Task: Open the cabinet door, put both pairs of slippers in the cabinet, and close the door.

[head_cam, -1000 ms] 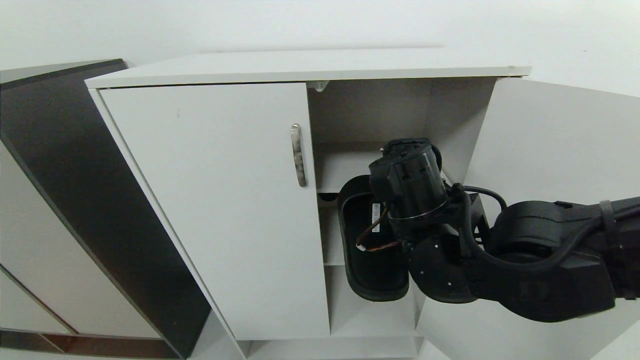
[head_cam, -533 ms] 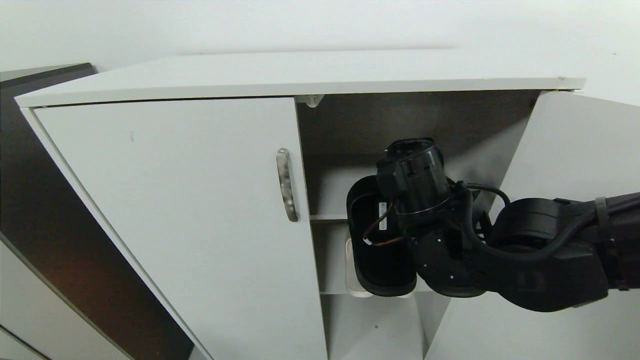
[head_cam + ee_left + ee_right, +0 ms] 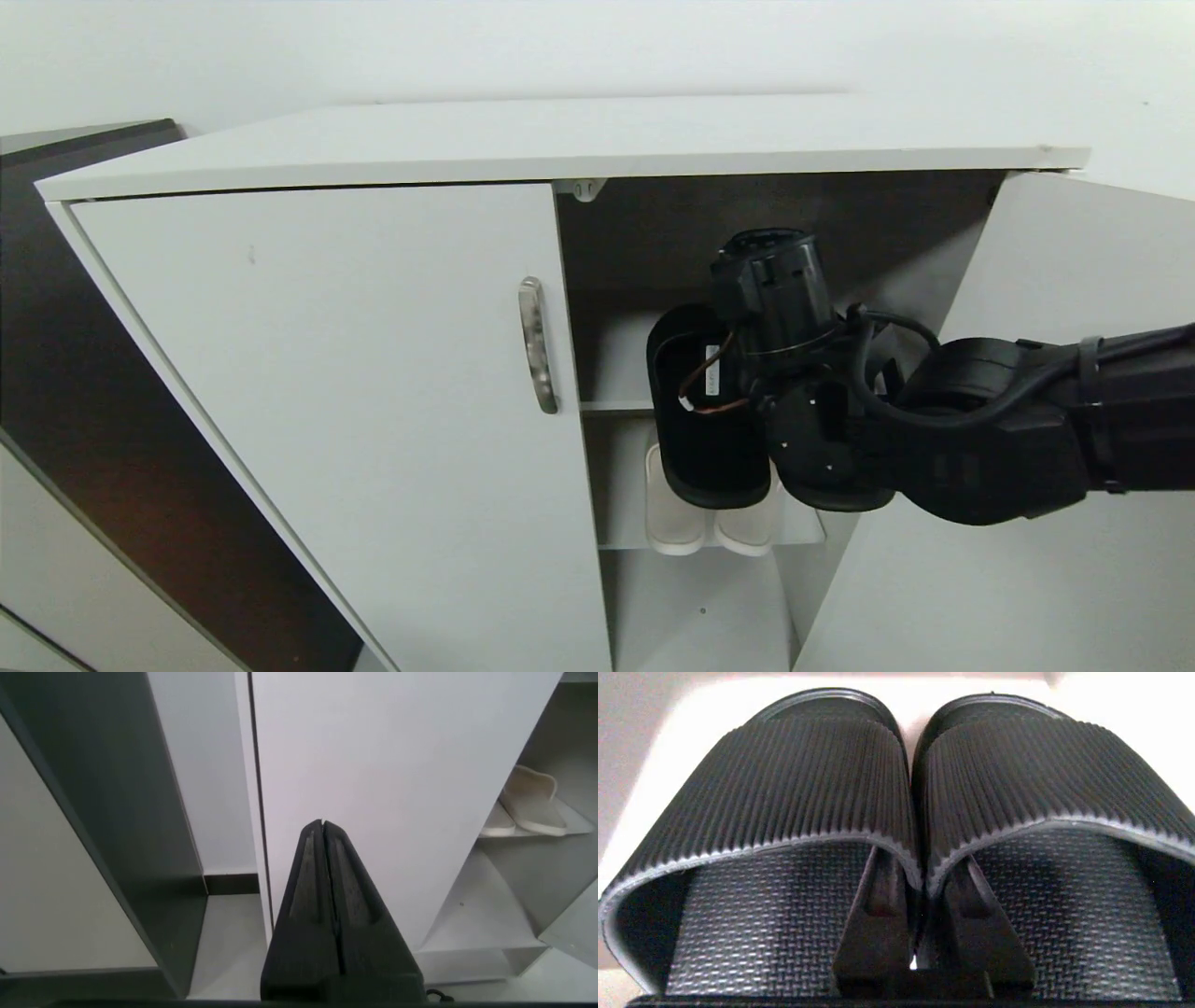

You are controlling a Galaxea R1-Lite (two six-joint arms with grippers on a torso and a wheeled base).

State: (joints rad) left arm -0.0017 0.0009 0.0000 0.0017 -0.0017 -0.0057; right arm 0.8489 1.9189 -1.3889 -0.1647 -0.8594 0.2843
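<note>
Now the right gripper (image 3: 920,917) is clamped on the touching inner edges of the black slippers (image 3: 695,439). Their long axis points into the cabinet (image 3: 560,140) at upper shelf (image 3: 611,407) height, with the white slippers (image 3: 709,527) one shelf below. The left gripper (image 3: 323,835), fingers together, hangs well apart.

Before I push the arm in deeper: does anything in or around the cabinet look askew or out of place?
Nothing looks damaged. The white slippers seem to poke slightly past the front edge of their shelf. The right gripper grips the black slippers evenly, side by side.
</note>
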